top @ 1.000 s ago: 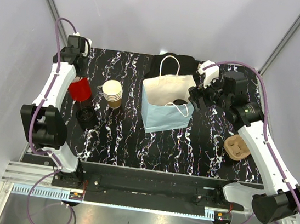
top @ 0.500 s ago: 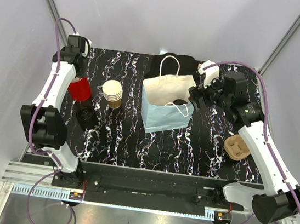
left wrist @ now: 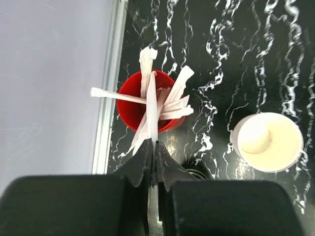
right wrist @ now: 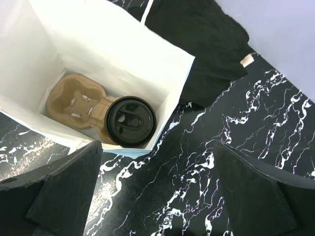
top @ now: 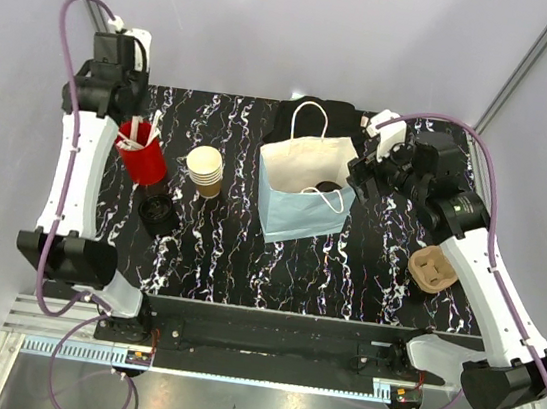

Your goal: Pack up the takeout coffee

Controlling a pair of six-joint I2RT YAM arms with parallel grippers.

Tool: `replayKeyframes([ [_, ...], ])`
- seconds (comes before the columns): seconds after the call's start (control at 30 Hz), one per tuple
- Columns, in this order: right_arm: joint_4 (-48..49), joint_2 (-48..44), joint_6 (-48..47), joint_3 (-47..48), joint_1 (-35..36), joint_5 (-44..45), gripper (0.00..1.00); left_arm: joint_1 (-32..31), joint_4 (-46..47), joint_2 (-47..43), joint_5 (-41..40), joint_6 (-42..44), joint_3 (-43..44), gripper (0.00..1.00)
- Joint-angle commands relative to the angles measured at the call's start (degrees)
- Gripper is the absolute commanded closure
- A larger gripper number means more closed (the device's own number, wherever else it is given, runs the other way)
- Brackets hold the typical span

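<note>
Now the left gripper [left wrist: 154, 143] has risen, left of the paper bag [right wrist: 98, 44], pinching a white straw [left wrist: 152, 103], probably the last item, since the takeout coffee [right wrist: 130, 121] sits inside the bag below the wide-open right gripper [right wrist: 160, 191].

The black, white-veined stone-look tabletop [top: 227, 249] is smooth and glossy; the light-blue paper bag [right wrist: 98, 44] matt, lightly creased; the round black plastic lid [right wrist: 130, 121] shiny; the tan moulded-pulp cup carrier [right wrist: 74, 101] rough, dull; the red plastic cup [left wrist: 127, 105] glossy; the white paper-wrapped straws [left wrist: 152, 98] matt; the black cloth [right wrist: 197, 44] soft, matt.
</note>
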Motion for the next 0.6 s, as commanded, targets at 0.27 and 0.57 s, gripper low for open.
replayKeyframes([
  [0.27, -2.54, -2.38, -1.03, 6.19, -0.22, 1.80, 0.00, -0.49, -9.58, -10.64, 12.92, 1.62, 14.55, 0.89],
  [0.57, -0.44, -6.59, -2.88, 5.49, -1.28, 10.05, 0.00, -4.17, -8.88, -15.14, 31.92, 0.65, 14.55, 0.89],
])
